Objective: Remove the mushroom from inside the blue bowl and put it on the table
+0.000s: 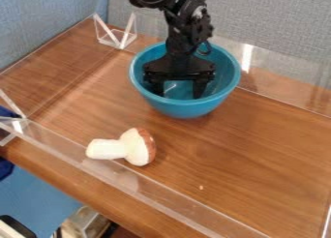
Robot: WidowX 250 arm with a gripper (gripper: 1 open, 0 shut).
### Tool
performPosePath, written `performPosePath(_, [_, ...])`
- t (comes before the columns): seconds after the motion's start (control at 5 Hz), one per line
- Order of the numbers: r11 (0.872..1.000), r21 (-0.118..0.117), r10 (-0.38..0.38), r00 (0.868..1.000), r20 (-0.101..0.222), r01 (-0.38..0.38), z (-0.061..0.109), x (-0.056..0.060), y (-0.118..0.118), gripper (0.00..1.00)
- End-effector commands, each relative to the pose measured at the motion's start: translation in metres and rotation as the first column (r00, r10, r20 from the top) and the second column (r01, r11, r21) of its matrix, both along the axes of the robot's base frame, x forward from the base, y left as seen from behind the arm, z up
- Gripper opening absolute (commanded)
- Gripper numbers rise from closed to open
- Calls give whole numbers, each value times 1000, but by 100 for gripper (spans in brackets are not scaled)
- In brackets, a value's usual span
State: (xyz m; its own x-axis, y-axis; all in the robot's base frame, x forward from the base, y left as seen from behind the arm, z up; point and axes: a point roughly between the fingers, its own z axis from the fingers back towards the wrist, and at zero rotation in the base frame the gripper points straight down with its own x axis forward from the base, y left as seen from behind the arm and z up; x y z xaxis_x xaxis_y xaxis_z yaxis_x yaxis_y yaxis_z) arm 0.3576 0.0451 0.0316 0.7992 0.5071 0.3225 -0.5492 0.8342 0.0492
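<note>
The mushroom (123, 148), with a cream stem and reddish-brown cap, lies on its side on the table (253, 174), near the front acrylic wall. The blue bowl (181, 108) stands behind it, towards the back of the table. My gripper (181, 85) reaches down into the bowl from above. It is open, its two black fingers are spread wide inside the bowl, and nothing is between them. The arm hides part of the bowl's inside.
Low clear acrylic walls (116, 198) edge the tabletop. A clear triangular bracket (119, 34) stands at the back left corner. Bare wood lies to the right of the mushroom and in front of the bowl.
</note>
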Motion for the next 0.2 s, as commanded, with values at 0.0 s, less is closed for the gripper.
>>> performPosePath(0.0, [1000, 5, 24, 999, 30, -24, 9, 5, 12, 100])
